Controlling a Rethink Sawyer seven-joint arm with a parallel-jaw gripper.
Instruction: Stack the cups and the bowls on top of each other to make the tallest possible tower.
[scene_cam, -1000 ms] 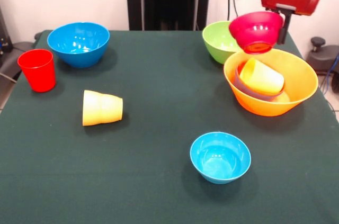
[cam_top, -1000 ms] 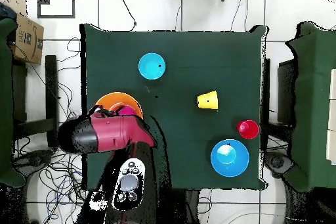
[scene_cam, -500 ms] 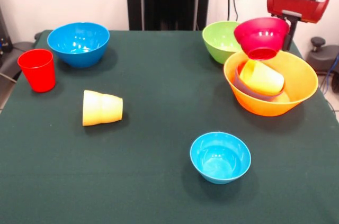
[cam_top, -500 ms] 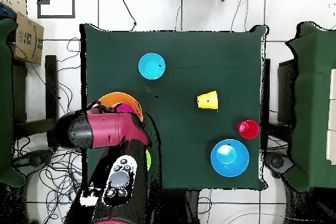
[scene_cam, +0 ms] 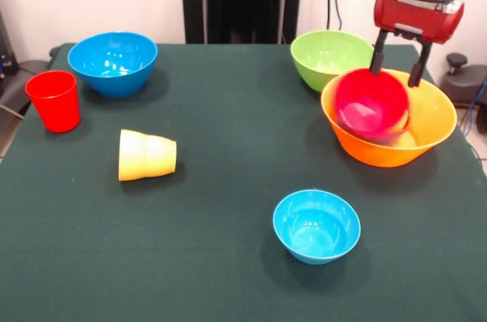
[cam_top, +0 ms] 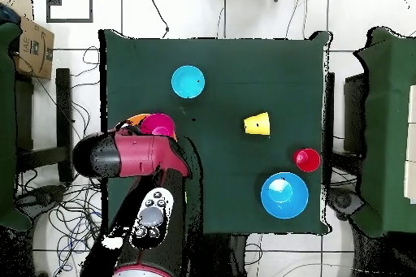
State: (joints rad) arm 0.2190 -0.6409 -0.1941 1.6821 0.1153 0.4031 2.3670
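End effector [scene_cam: 396, 57] has its fingers spread wide and holds nothing. It hangs just above the far rim of the large orange bowl [scene_cam: 426, 128] at the right side of the worktop [scene_cam: 228, 208]. The crimson bowl [scene_cam: 371, 103] sits tilted inside the orange one, mouth facing us, apparently propped on things under it that I can't make out, so it looks just released and not seated flat. That's the tower so far: wide, low, leaning. The lime bowl [scene_cam: 323, 55] is just beyond it, touching or nearly so. The rest is scattered: light-blue bowl [scene_cam: 316, 225] near centre, yellow cup [scene_cam: 146, 155] on its side to the left, red cup [scene_cam: 53, 100] upright at the far left, blue bowl [scene_cam: 112, 62] behind it. The tilt probably wants correcting before more goes on.
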